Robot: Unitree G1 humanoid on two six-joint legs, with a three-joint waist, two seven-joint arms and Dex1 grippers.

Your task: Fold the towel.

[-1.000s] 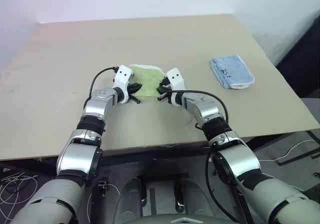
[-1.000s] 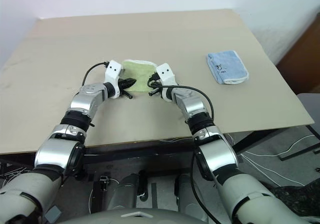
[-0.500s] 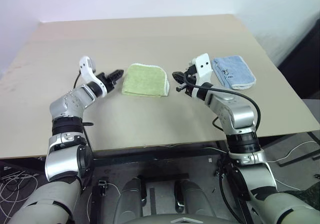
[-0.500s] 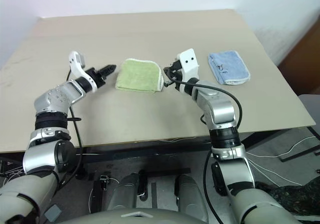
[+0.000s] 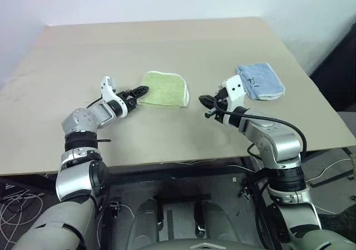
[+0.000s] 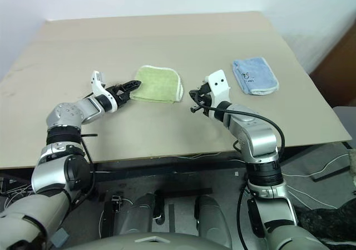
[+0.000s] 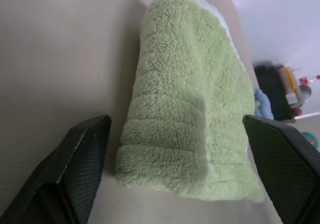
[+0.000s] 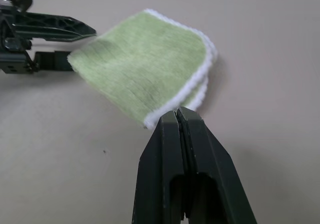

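The folded towel (image 5: 163, 91) lies on the table (image 5: 167, 44) between both arms, with the wide-open left gripper (image 5: 136, 93) right at its near-left corner, maybe touching it, while the shut, empty right gripper (image 5: 204, 101) sits farther off.

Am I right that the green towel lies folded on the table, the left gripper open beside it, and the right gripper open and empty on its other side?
Not quite: the right gripper is shut, not open. The right wrist view shows its two fingers pressed together with nothing between them. The rest holds: the green towel lies folded on the table, and the left gripper is open beside it.
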